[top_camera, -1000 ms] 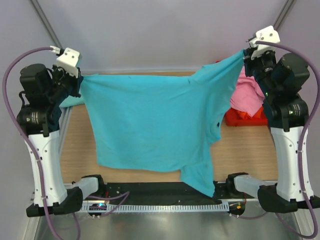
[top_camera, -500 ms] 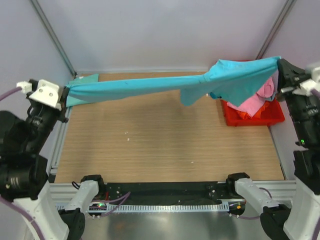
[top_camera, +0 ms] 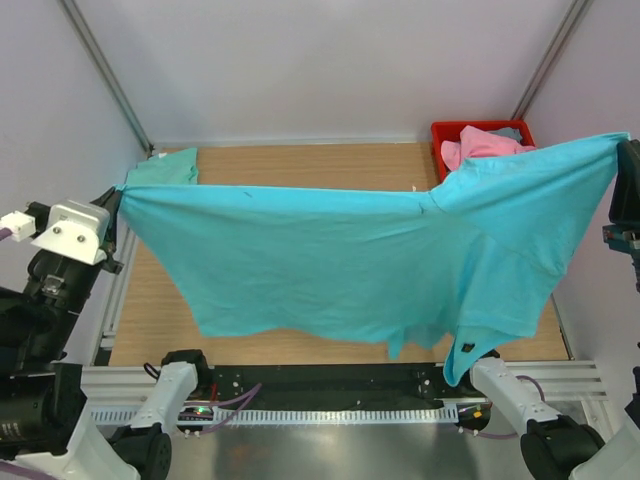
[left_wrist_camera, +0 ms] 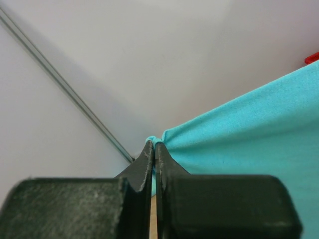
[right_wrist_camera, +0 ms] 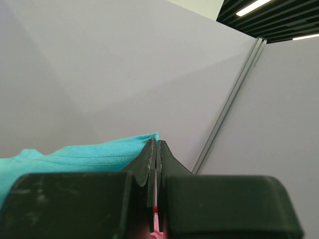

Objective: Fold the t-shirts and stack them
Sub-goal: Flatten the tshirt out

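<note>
The turquoise-blue t-shirt (top_camera: 340, 260) hangs spread in the air above the table, stretched between both grippers. My left gripper (top_camera: 118, 192) is shut on its left corner; the cloth (left_wrist_camera: 239, 129) bunches at the fingertips of that gripper (left_wrist_camera: 155, 144). My right gripper (top_camera: 622, 142) is shut on the right corner, and the shirt's hem (right_wrist_camera: 84, 155) runs into its closed tips (right_wrist_camera: 156, 143). A mint-green t-shirt (top_camera: 165, 168) lies flat at the far left of the table. A pink t-shirt (top_camera: 482, 146) and a grey-blue one (top_camera: 508, 133) sit in the red bin (top_camera: 450, 130).
The red plastic bin stands at the far right of the wooden table (top_camera: 300, 160). The hanging shirt hides most of the table top. Metal frame posts (top_camera: 105, 75) rise at the back corners, with grey walls close on all sides.
Both grippers have moved toward the near side and the shirt, a narrow band across the back half a second ago, now hangs open as a wide sheet. The bin is still partly in view.
</note>
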